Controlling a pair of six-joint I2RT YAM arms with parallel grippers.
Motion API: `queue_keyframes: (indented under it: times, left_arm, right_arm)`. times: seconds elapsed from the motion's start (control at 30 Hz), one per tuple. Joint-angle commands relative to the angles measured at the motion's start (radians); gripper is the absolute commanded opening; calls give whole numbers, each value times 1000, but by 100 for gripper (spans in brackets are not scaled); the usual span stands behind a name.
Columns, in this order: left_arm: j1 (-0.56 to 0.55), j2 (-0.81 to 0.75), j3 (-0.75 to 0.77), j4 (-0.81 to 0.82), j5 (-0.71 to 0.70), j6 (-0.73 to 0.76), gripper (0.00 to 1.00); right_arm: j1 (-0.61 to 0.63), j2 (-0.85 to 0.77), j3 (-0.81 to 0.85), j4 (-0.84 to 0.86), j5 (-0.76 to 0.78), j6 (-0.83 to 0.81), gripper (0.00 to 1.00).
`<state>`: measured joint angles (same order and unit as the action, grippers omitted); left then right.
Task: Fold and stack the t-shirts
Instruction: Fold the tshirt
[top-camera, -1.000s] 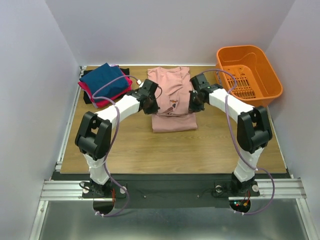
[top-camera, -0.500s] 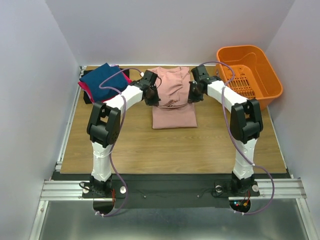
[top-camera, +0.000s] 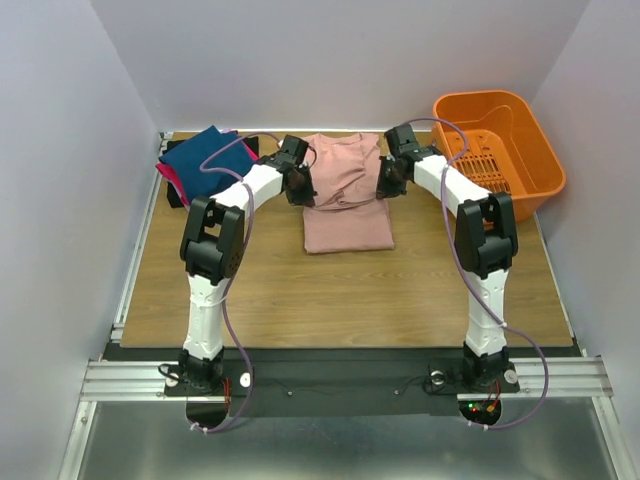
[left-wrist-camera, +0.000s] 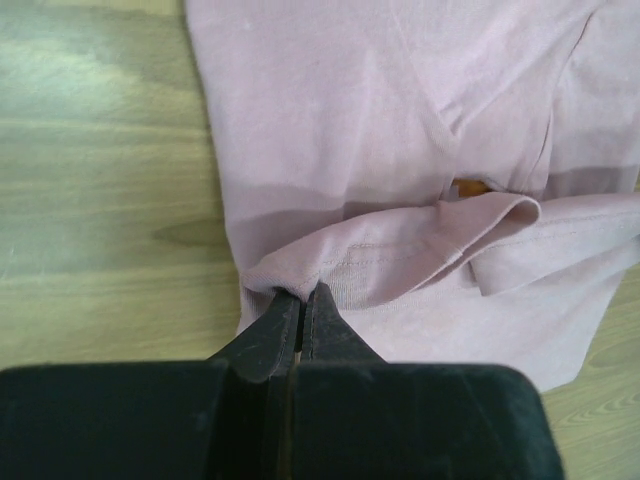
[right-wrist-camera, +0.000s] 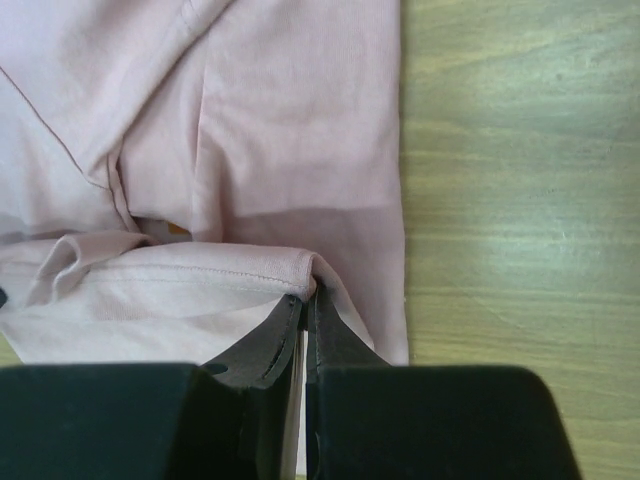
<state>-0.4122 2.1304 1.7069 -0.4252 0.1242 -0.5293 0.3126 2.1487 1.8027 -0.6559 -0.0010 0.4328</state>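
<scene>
The dusty-pink t-shirt (top-camera: 345, 205) lies partly folded in the middle back of the table, its near hem lifted over itself. My left gripper (top-camera: 303, 190) is shut on the left corner of that hem (left-wrist-camera: 290, 275). My right gripper (top-camera: 385, 188) is shut on the right corner (right-wrist-camera: 310, 268). Both hold the folded edge a little above the shirt's lower layer. A stack of folded tees sits at the back left: navy-blue (top-camera: 207, 158) on top, magenta (top-camera: 178, 182) under it, black (top-camera: 176, 198) at the bottom. The pink shirt's print is hidden.
An orange plastic basket (top-camera: 535, 150) stands at the back right, close to my right arm. White walls close in the back and both sides. Bare wooden table (top-camera: 340, 290) lies in front of the pink shirt.
Both grippers have moved away from me toward the back of the table, carrying the pink shirt's hem over the shirt. The visible shirt is now shorter front to back.
</scene>
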Motion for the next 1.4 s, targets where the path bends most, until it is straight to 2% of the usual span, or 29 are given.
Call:
queue_keyframes:
  times: [0.0, 0.17, 0.23, 0.27, 0.37, 0.4, 0.47, 0.5, 0.6, 0.77, 0.9, 1.07, 1.37]
  left_arm:
    - [12, 19, 97, -3, 32, 48, 0]
    - [19, 43, 140, -4, 41, 60, 0]
    - [24, 48, 152, 3, 42, 58, 14]
    - [29, 49, 164, 2, 40, 51, 29]
    - [49, 46, 223, -10, 14, 32, 59]
    - [53, 39, 241, -21, -10, 25, 76]
    - [61, 26, 288, -30, -41, 23, 89]
    - [61, 5, 298, -33, -60, 26, 92]
    - [59, -59, 261, 2, -93, 37, 93]
    - [20, -168, 6, 121, -60, 80, 94]
    - [-11, -190, -134, 123, -47, 57, 94]
    - [-51, -245, -303, 157, -52, 38, 94]
    - [-80, -323, -469, 175, -103, -14, 92]
  right_arm:
    - [-13, 8, 69, 2, 10, -19, 0]
    - [-17, 26, 90, -4, 6, -20, 0]
    - [-18, 37, 105, -5, 7, -22, 0]
    - [-21, 40, 112, -5, 6, -22, 5]
    - [-23, 46, 155, -7, 7, -25, 30]
    - [-26, 43, 170, -10, -20, -34, 54]
    - [-26, 33, 204, -14, -14, -43, 75]
    - [-26, 28, 211, -13, -14, -54, 78]
    - [-23, 1, 221, -14, -40, -74, 80]
    - [-20, -9, 189, -13, -142, -74, 80]
    - [-15, -22, 121, -14, -182, -65, 80]
    - [-15, -114, -64, -14, -157, -66, 80]
    - [-15, -266, -344, 10, -143, -31, 80]
